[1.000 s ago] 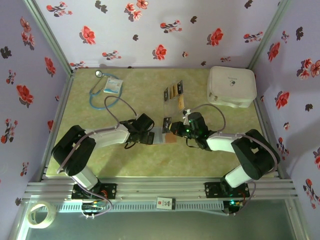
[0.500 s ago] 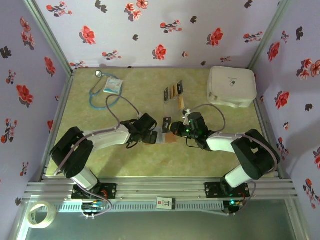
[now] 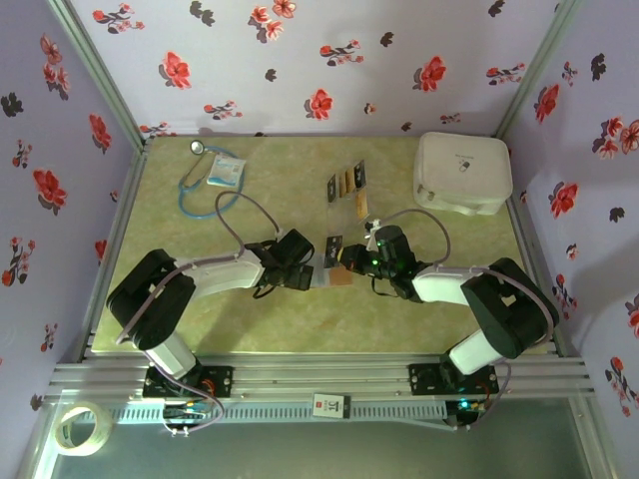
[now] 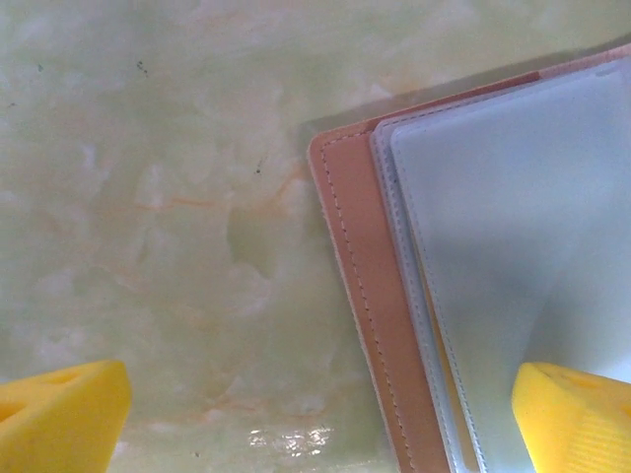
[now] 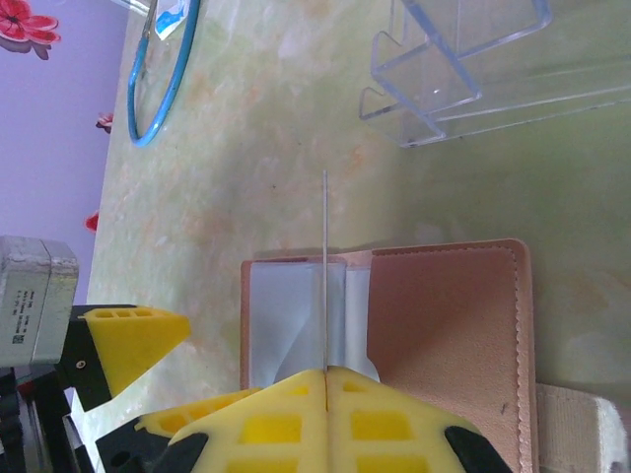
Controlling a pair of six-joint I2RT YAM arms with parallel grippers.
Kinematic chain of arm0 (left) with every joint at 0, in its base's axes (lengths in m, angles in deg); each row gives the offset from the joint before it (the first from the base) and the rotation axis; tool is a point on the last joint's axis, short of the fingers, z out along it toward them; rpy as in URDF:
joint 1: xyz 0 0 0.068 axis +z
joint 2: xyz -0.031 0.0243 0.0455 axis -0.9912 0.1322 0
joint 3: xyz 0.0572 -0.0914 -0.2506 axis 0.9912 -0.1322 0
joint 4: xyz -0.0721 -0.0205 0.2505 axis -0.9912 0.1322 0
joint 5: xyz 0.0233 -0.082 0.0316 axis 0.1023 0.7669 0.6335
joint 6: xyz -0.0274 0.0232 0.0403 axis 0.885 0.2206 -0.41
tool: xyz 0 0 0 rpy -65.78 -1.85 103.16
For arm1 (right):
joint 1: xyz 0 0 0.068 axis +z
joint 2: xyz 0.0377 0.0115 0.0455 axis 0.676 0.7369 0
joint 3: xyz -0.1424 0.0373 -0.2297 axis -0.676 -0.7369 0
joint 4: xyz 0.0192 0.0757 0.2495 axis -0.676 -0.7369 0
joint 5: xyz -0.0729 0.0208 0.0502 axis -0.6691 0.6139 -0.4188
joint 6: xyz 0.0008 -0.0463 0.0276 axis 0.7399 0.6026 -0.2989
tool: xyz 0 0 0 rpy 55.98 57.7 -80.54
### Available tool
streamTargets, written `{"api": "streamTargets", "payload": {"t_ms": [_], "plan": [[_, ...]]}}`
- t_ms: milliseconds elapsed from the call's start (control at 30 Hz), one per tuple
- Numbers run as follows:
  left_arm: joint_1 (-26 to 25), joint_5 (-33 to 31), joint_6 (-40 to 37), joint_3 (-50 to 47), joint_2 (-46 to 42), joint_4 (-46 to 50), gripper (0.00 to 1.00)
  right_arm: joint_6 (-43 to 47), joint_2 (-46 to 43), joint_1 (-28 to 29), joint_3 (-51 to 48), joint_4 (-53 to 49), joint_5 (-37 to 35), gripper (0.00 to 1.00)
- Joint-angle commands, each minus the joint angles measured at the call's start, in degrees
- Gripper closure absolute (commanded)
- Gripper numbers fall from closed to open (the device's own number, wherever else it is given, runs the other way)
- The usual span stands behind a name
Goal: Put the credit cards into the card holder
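Note:
The card holder (image 3: 335, 276) lies open on the table, reddish-brown with a greyish clear pocket (image 5: 286, 315). My right gripper (image 5: 325, 372) is shut on one of the credit cards (image 5: 324, 246), which I see edge-on, standing over that pocket. In the top view the held card (image 3: 332, 242) looks dark. My left gripper (image 4: 315, 424) is open and low over the holder's left edge (image 4: 360, 296). One of its yellow fingertips (image 4: 577, 419) is above the pocket and the other is above bare table. More credit cards (image 3: 346, 182) stand in a row farther back, and a yellow one (image 3: 359, 207) lies near them.
A clear acrylic card stand (image 5: 463, 69) is just beyond the holder. A big white rounded case (image 3: 462, 173) sits at the back right. A blue stethoscope (image 3: 205, 185) and a small packet (image 3: 226, 170) lie at the back left.
My left gripper has crept a little to the right, closer to the holder's left edge. The right gripper and its card have stayed put.

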Motion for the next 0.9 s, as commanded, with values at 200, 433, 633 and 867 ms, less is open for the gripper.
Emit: {"api": "streamTargets", "payload": {"t_ms": [200, 433, 633, 867], "plan": [[-0.22, -3.09, -0.24, -0.93, 0.25, 1.15, 0.0, -0.96, 1.11, 0.45, -0.53, 1.23, -0.19, 1.0], [-0.27, -3.0, 0.21, -1.26, -0.94, 1.14, 0.0, -0.88, 1.46, 0.45, -0.45, 1.19, 0.07, 1.0], [-0.22, -2.92, -0.95, 0.6, -1.57, 1.93, 0.0, -0.96, 1.62, 0.42, -0.36, 1.09, -0.04, 1.0], [0.12, -2.91, -1.88, 2.37, -1.17, 2.17, 0.0, -1.05, 1.67, 0.45, -0.27, 1.08, 0.03, 1.0]]}}
